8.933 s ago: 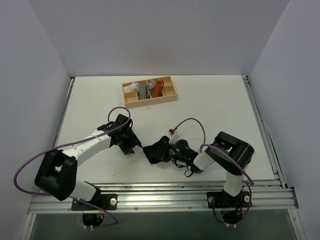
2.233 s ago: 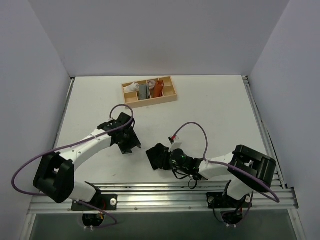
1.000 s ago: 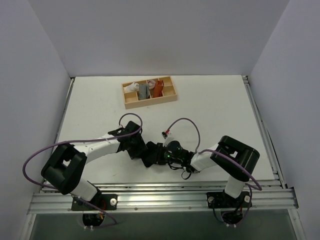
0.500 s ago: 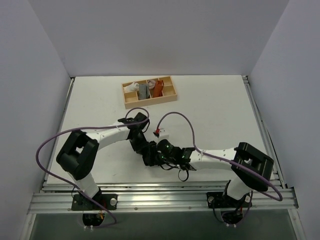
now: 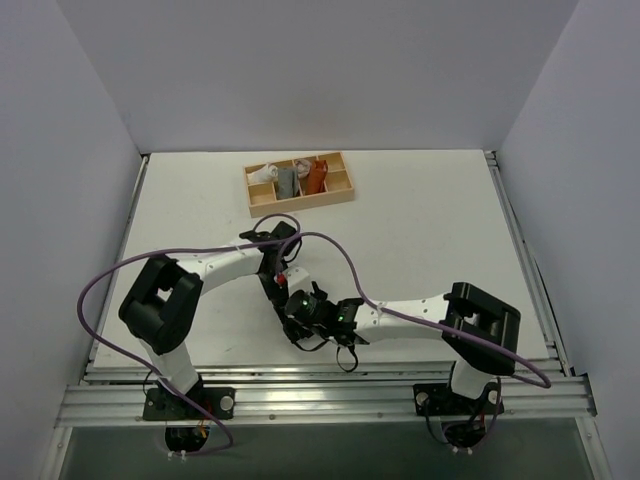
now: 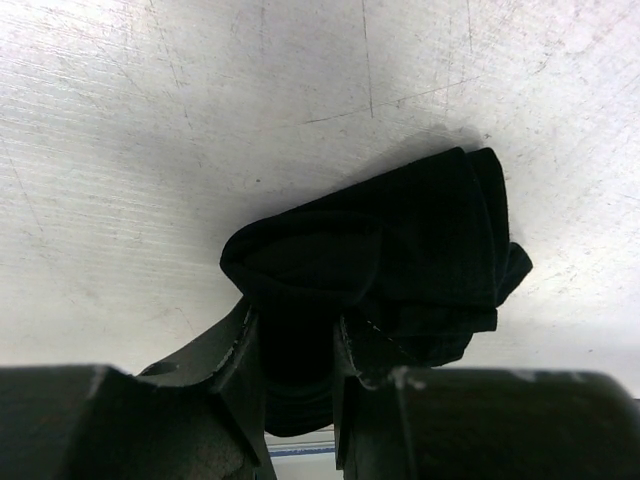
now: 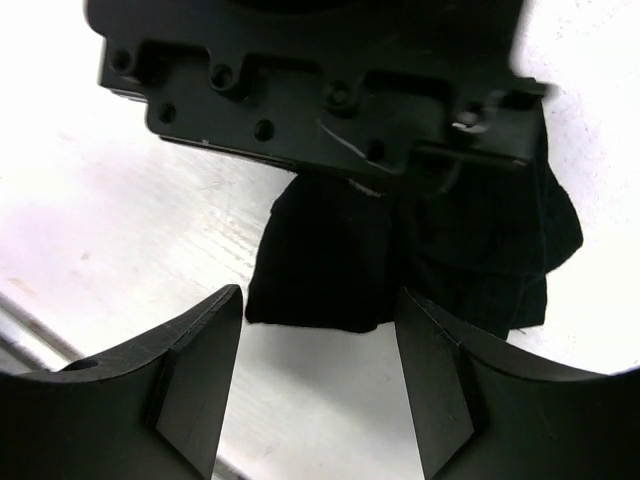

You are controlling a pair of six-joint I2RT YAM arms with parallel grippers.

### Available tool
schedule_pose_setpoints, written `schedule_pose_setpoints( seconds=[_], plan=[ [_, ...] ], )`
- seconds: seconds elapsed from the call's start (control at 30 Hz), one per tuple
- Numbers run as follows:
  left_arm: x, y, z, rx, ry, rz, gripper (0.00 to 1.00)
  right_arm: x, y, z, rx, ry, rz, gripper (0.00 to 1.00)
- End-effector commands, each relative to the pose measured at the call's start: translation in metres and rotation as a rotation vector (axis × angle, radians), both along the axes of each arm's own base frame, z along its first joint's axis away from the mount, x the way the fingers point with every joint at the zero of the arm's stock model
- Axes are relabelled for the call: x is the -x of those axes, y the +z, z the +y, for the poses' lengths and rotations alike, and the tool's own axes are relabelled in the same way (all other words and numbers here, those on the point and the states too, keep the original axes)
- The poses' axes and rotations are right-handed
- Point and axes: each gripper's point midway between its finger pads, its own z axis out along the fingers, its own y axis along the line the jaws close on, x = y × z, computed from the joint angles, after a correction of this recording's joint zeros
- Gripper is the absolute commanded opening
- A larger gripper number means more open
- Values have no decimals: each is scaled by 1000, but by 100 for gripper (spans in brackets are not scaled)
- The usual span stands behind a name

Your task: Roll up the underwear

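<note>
The black underwear (image 6: 400, 235) lies bunched in a loose bundle on the white table, near the front at the middle. My left gripper (image 6: 295, 345) is shut on its near fold, with cloth filling the gap between the two fingers. My right gripper (image 7: 320, 305) stands open just in front of the bundle's edge (image 7: 330, 260), with the cloth's edge between its fingertips. The left gripper's black body sits right above the cloth in the right wrist view. From above, both grippers (image 5: 280, 288) (image 5: 300, 310) meet over the underwear and hide most of it.
A small wooden tray (image 5: 300, 206) stands at the back of the table. It holds a white roll (image 5: 265, 173), a grey roll (image 5: 287, 180) and an orange-brown roll (image 5: 316, 176). Purple cables loop over both arms. A metal rail runs along the near edge.
My right gripper has opened, let go of the underwear and turned. The left gripper has swung in over the bundle and closed on it.
</note>
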Motion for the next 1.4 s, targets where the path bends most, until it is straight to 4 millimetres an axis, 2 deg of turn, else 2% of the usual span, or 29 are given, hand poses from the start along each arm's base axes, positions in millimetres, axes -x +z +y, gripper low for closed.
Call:
schedule_pose_setpoints(
  seconds=[0.0, 0.13, 0.23, 0.27, 0.33, 0.37, 0.4, 0.43, 0.47, 0.5, 0.53, 0.57, 0.6, 0.63, 0.7, 0.73, 0.77, 0.83, 0.9, 1.0, 1.13, 1.23, 1.37],
  plan=[
    [12, -13, 16, -79, 20, 55, 2, -11, -1, 0, 98, 20, -77, 58],
    [12, -14, 14, -83, 17, 59, 2, -18, -3, 2, 165, -8, -143, 57],
    [14, -12, 10, -67, 9, 78, 2, -23, -5, -2, 208, -55, -180, 51],
    [15, -12, 9, -62, 6, 83, 2, -24, -6, -3, 214, -66, -183, 36],
    [14, -8, 5, -35, 3, 85, 9, -18, -15, -3, 197, -50, -147, 19],
    [7, -5, 1, 0, -11, 60, 13, -17, -17, 0, 151, -66, -114, 12],
    [2, 0, -1, 17, -17, 35, 18, -11, -28, -9, 136, -66, -65, 7],
    [-6, 12, -2, 43, -22, -13, 29, -7, -34, -10, 90, -61, 8, 3],
    [-21, 20, -3, 76, -39, -75, 34, -4, -34, -6, 10, -99, 49, 0],
    [-24, 26, -2, 93, -51, -97, 38, -2, -31, -7, -46, -113, 80, 0],
    [-31, 36, 6, 87, -46, -131, 44, 7, -39, -12, -125, -135, 163, 0],
    [-34, 40, 9, 93, -50, -149, 46, 11, -48, -18, -133, -125, 191, 0],
    [-36, 44, 13, 82, -50, -168, 47, 16, -49, -19, -189, -155, 235, 0],
    [-37, 52, 19, 65, -39, -193, 50, 24, -64, -37, -182, -179, 277, 0],
    [-35, 53, 28, 39, -22, -220, 54, 32, -67, -33, -265, -182, 346, 0],
    [-34, 62, 28, 60, -18, -250, 57, 39, -77, -42, -258, -189, 376, 0],
    [-36, 64, 26, 83, -1, -268, 61, 35, -76, -39, -298, -196, 382, 0],
    [-28, 62, 26, 110, 4, -271, 67, 40, -83, -40, -331, -208, 441, 0],
    [-27, 60, 24, 124, 10, -284, 68, 41, -91, -39, -356, -216, 485, 0],
    [-20, 56, 24, 122, -14, -286, 69, 41, -95, -33, -406, -231, 535, 0],
    [-21, 54, 22, 142, -31, -325, 71, 46, -94, -28, -498, -234, 605, 0],
    [-17, 44, 18, 162, -50, -297, 72, 49, -96, -26, -518, -234, 631, 0],
    [-9, 26, 21, 120, -69, -235, 72, 46, -93, -23, -542, -236, 637, 0]
  ],
)
